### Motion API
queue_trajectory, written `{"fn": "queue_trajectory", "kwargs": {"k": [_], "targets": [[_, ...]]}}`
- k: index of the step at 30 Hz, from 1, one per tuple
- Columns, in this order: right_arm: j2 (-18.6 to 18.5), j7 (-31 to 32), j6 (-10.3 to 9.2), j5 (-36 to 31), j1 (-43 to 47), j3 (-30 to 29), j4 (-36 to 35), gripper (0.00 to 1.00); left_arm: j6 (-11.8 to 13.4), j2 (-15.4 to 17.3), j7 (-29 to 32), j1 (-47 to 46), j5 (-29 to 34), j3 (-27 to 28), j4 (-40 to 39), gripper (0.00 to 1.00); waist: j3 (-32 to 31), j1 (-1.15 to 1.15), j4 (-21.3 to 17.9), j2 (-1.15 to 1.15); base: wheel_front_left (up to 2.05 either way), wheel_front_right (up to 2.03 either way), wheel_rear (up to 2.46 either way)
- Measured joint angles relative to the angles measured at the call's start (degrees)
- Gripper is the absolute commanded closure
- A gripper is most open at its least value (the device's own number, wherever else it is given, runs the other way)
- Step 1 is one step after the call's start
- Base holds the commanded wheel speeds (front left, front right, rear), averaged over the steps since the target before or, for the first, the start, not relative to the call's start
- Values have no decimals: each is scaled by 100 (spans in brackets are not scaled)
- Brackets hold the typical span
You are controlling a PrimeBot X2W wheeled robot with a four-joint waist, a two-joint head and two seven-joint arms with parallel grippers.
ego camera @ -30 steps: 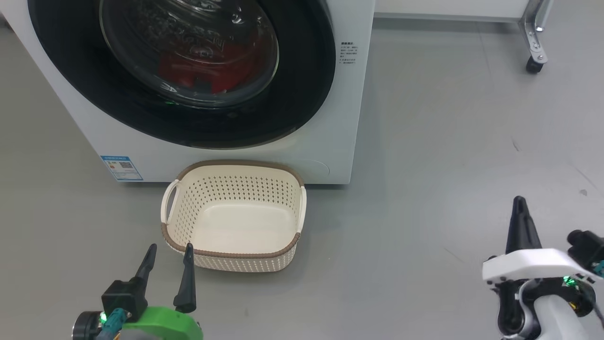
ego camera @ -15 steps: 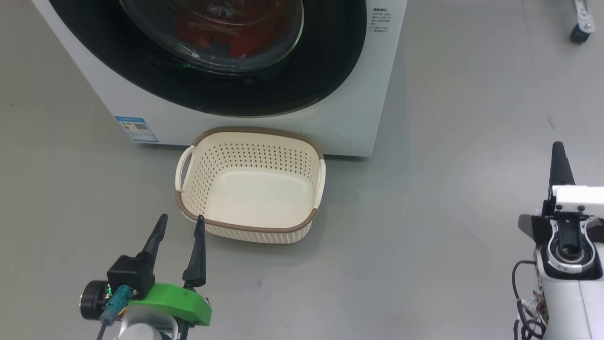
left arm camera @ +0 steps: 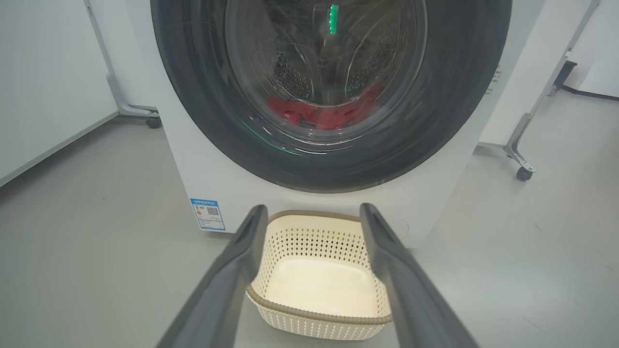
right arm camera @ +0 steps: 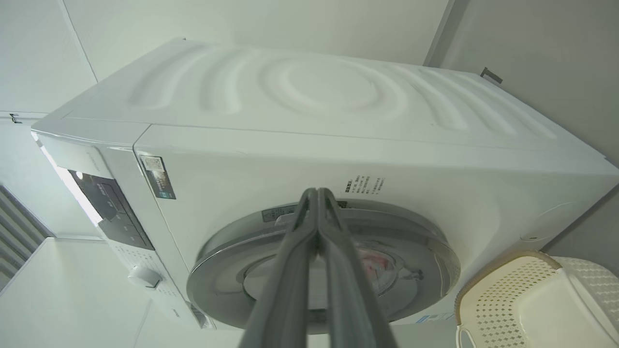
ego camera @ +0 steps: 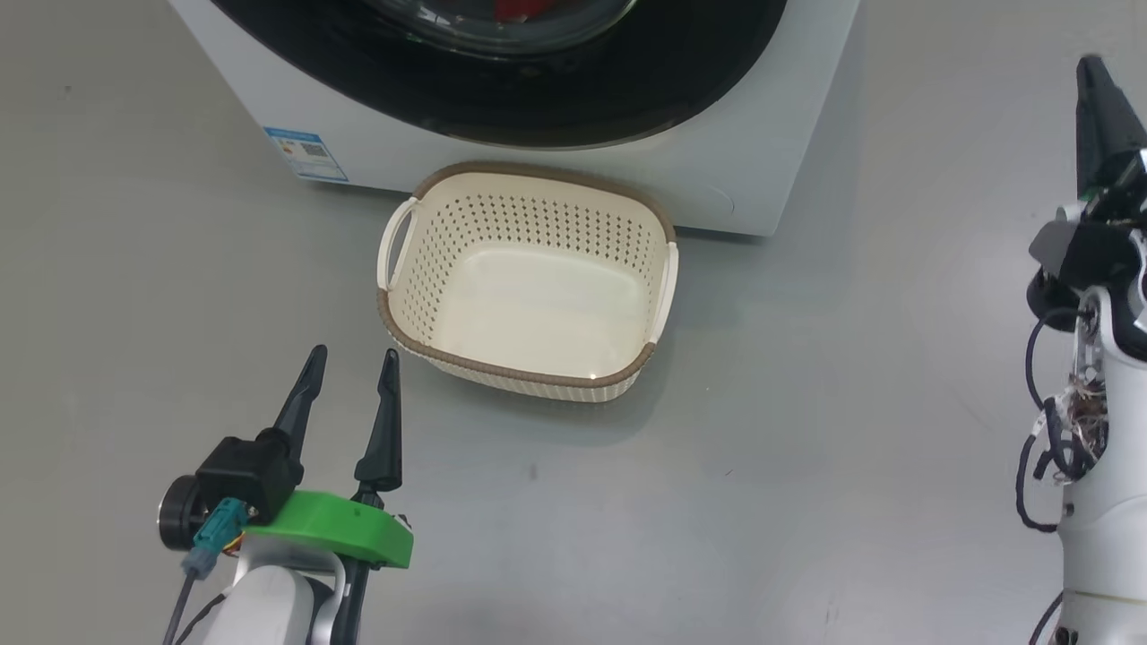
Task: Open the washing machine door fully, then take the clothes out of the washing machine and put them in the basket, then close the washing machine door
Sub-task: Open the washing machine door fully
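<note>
The door (left arm camera: 329, 82) was shut flat on the washer (left arm camera: 217, 188), and the clothes (left arm camera: 329, 113) lay red behind its glass, low in the drum. The basket (ego camera: 538, 224) sat empty on the floor (ego camera: 806, 448) against the washer's front, under the door. Whether it touched the washer I could not tell.

The left gripper (ego camera: 352, 354) hung released, fingers spread, holding nothing. It was in front of the washer, with the basket between them. The right gripper (ego camera: 1090, 67) was clenched on nothing. It was raised off the washer's right front corner and, in its wrist view, aimed at the door's rim.

The likeliest slip was at that rim. It is glossy and rounded, so pinched fingers could skate off it instead of hooking the edge (no handle recess showed clearly). A half-caught door might also spring back shut. Once freed, the door would sweep out over the basket. Its lower edge looked high enough to clear, though the left arm stood close to that arc.

Right of the washer the floor lay bare and wide. A wheeled frame leg (left arm camera: 522, 171) stood behind the washer's right side, well apart. Left of the washer the floor was open too.
</note>
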Motion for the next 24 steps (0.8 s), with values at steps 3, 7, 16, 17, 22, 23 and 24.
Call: {"fn": "queue_trajectory", "kwargs": {"k": [3,7,16,17,22,23,24], "targets": [[-86,286,-78,221,-299,10,37,100,0,-2,0,-53,-55,-78,-13,0,146,0,107,0,0,0,0],[-506,676,-169,160,-730,116,187,100,0,-10,0,-184,-137,-177,-74,0,388,0,282,0,0,0,0],[-789,1522,-179,249,-1636,455,573,100,0,-19,0,-402,-333,-446,-110,0,833,0,560,0,0,0,0],[-817,1551,-183,257,-1736,439,644,100,0,-20,0,-441,-374,-471,-123,0,874,0,595,0,0,0,0],[-966,1740,-218,263,-2144,376,1262,100,0,-22,0,-546,-461,-519,-156,0,1051,0,774,0,0,0,0],[-989,1780,-218,263,-2209,372,1368,100,1,-23,0,-550,-482,-525,-156,0,1080,0,808,0,0,0,0],[-1005,1795,-218,263,-2286,371,1463,100,1,-23,0,-553,-493,-528,-155,0,1109,0,842,0,0,0,0]]}}
